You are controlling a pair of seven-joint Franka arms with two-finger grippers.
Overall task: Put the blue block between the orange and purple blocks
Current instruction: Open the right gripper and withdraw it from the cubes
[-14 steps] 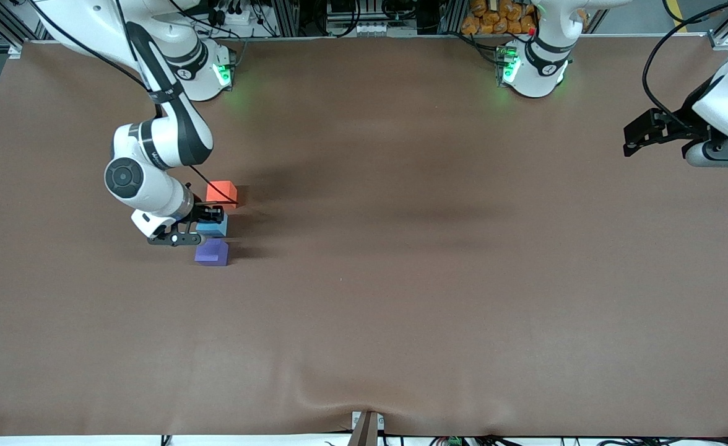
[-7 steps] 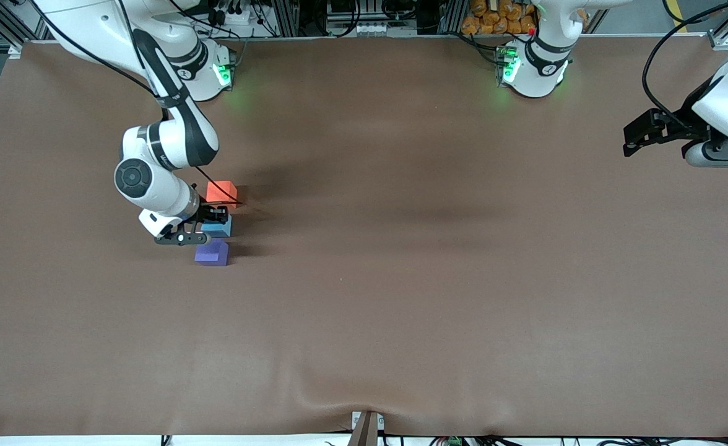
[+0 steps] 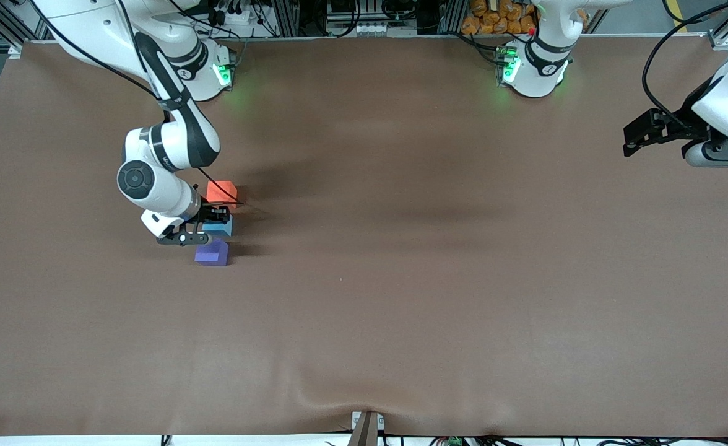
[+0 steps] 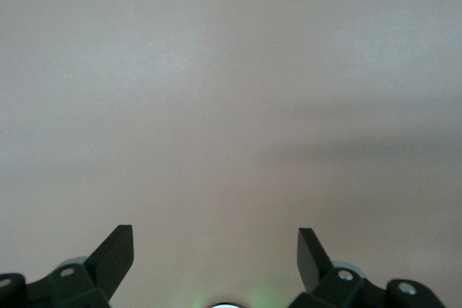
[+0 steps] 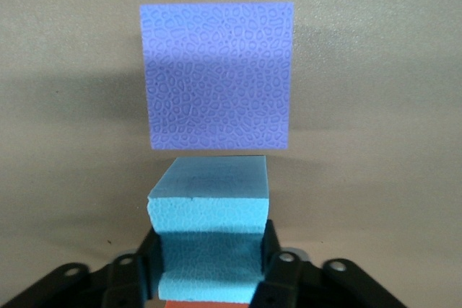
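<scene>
Right gripper (image 3: 206, 226), closed on light sky-blue matte cube (image 3: 218, 227), had drifted to the right, the orange-red cube (image 3: 221, 191) at 12 o'clock, violet-purple cube (image 3: 212, 253) at 6; release seemed near. Left gripper (image 3: 633, 139) waited open.

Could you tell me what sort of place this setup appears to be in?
Most likely a robotics lab: two arms are mounted at a brown-covered table, aluminium framing and cabling run along its edge, and the only props are foam cubes such as the blue block.

A brown matte table cover (image 3: 438, 291) fills the scene, slightly rumpled at its near edge. Metal framing (image 3: 314, 18) and cables (image 3: 661, 56) line the top edge.
</scene>
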